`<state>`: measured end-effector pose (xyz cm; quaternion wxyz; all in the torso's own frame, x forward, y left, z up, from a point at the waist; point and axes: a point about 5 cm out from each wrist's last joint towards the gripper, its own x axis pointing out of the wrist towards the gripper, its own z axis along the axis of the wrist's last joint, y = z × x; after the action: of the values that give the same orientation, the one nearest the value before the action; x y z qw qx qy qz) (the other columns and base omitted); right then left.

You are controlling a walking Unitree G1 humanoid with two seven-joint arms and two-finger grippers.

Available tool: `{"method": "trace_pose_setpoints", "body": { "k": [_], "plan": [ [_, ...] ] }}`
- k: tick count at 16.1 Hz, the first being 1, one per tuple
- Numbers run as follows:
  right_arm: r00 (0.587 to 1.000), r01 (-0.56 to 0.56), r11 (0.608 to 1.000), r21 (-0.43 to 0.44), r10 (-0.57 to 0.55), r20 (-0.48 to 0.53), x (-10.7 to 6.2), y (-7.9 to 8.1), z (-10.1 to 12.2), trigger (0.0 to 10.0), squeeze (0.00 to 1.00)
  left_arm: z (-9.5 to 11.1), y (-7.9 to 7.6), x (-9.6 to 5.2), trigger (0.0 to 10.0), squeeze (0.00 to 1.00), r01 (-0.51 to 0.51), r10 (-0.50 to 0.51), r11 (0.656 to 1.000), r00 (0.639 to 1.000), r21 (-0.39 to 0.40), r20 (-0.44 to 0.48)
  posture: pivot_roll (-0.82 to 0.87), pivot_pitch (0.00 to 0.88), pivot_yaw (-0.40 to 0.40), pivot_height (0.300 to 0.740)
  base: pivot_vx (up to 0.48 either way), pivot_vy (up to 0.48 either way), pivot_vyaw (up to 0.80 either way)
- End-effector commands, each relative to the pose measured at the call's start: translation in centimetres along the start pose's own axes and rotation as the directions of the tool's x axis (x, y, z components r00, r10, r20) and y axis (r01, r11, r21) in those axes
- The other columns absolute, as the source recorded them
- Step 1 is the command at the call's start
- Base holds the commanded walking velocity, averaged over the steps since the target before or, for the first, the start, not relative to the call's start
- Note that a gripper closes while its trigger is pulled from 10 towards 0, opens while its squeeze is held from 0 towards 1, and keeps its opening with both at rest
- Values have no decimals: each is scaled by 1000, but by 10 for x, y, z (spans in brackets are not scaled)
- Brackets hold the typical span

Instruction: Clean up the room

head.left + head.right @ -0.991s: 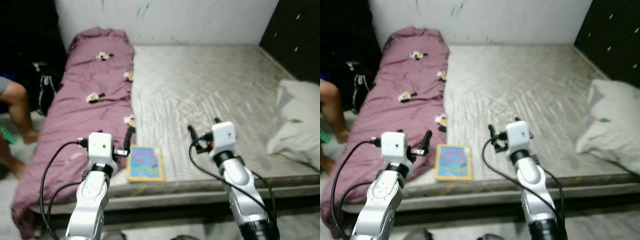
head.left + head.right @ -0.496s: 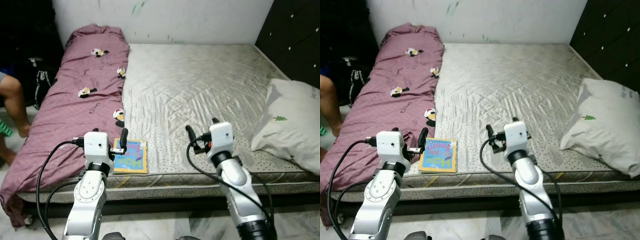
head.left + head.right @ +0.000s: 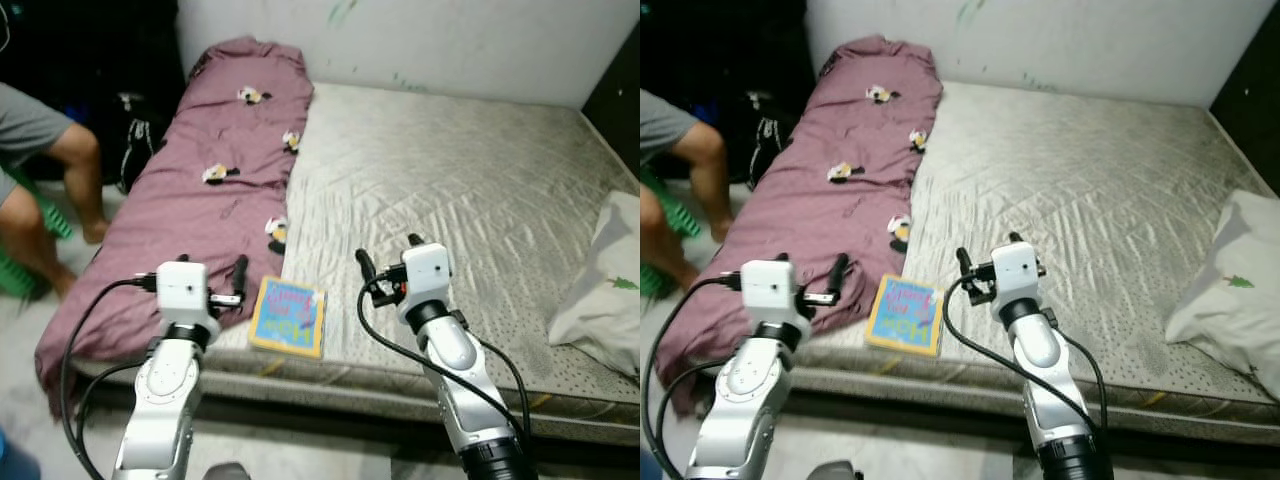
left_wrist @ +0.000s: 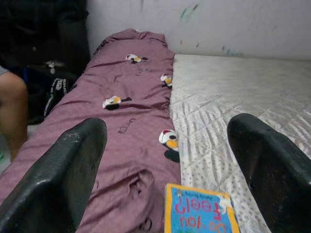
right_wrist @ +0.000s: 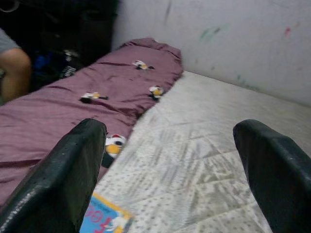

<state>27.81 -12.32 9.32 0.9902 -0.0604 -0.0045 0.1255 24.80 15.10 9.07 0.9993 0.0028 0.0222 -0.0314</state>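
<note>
Bedroom, big mattress (image 3: 470,190) with a grey quilted sheet filling the centre and right of the head views, pale wall (image 3: 450,40) with paint smudges along the top. A purple blanket (image 3: 200,200) with small penguin prints runs down the left side of the mattress, rumpled, its lower end hanging off toward the floor at lower left. A colourful children's book (image 3: 289,317) lies flat at the near edge of the mattress, lower centre, touching the blanket's edge. White pillow (image 3: 605,290) sits at the right edge of the frame on the mattress. A person (image 3: 45,170) sits at the far left, knee and leg showing, beside a dark bag (image 3: 135,150) and something green (image 3: 35,250).

Left gripper (image 3: 238,283) is raised at lower left, just beside the book and over the blanket edge, fingers spread wide, nothing held; the wrist view shows the book low in the middle between the two fingers. Right gripper (image 3: 388,258) hovers over the sheet right of the book, fingers likewise apart and empty.

Progress: looks like early days. Nothing is picked up, book not put away, blanket unfolded and trailing off the bed, pillow off to one side. Likely the book is first, left gripper being nearest, then blanket and pillow
</note>
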Motion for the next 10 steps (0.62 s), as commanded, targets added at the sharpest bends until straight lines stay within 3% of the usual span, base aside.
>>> {"method": "trace_pose_setpoints", "body": {
  "k": [1,5,10],
  "plan": [
    [1000,23,1000,-4,-23,4,-1,-6,1,10000,0,4,-6,1,10000,0,22,-22,1000,1000,-2,15,7,0,-49,740,349,0,0],
    [1000,28,1000,-6,-28,3,-1,-6,1,10000,0,4,-6,2,10000,0,17,-17,1000,1000,5,12,4,0,-48,740,315,0,0],
    [1000,30,1000,-9,-30,5,0,-7,1,10000,0,3,-2,3,10000,0,-37,37,999,999,35,11,8,0,-49,740,0,0,0]
  ]
}}
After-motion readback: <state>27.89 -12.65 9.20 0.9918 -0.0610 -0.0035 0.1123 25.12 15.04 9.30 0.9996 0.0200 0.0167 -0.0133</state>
